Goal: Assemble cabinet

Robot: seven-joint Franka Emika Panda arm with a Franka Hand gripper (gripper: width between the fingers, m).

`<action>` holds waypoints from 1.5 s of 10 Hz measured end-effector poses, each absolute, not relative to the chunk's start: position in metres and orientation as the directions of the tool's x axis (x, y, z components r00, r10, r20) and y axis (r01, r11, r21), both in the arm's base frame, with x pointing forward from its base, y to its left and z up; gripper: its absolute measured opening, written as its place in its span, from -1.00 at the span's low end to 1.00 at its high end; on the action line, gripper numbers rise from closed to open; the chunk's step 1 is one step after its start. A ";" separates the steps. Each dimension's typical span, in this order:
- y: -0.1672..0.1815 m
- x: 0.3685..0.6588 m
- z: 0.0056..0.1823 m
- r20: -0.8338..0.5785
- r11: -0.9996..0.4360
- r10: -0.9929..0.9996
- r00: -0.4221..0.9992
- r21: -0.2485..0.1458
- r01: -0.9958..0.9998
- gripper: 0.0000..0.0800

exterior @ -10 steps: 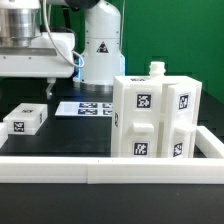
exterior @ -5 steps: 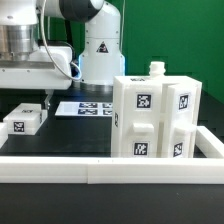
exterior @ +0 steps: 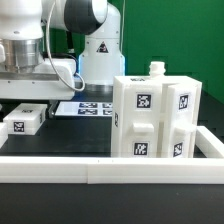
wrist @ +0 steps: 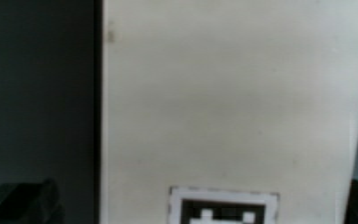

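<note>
Claw (exterior: 33, 97) open, small slab (exterior: 22, 121) directly beneath; you centre it between fingers (wrist: 19, 200), lower straight, stop short of surface (exterior: 80, 135), close on narrow sides, then lift level

No legible words or numbers: only square tags (exterior: 143, 100) on cabinet (exterior: 150, 125), slab (exterior: 22, 122), marker board (exterior: 85, 108); triangle sign (exterior: 101, 47) on arm base (exterior: 98, 66).
</note>
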State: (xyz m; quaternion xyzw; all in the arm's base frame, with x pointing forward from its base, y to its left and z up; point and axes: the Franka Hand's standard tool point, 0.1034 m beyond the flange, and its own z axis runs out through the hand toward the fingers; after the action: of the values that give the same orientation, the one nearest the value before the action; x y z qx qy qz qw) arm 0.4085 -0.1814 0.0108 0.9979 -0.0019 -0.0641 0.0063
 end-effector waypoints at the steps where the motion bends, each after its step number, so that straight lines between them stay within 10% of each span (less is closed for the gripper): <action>1: -0.180 0.409 0.011 -0.128 -1.000 -0.001 0.992 0.013 0.001 0.93; 2: -0.180 0.409 0.011 -0.128 -1.000 -0.001 0.992 0.013 0.001 0.49; 7: -0.180 0.409 0.013 -0.131 -1.000 0.006 0.991 0.009 0.008 0.40; 15: -0.076 0.481 0.166 -0.100 -0.993 -0.105 0.989 -0.051 -0.111 0.40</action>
State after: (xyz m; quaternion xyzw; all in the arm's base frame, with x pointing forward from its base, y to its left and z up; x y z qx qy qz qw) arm 0.4806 -0.0756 0.1660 0.9970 -0.0542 -0.0485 -0.0280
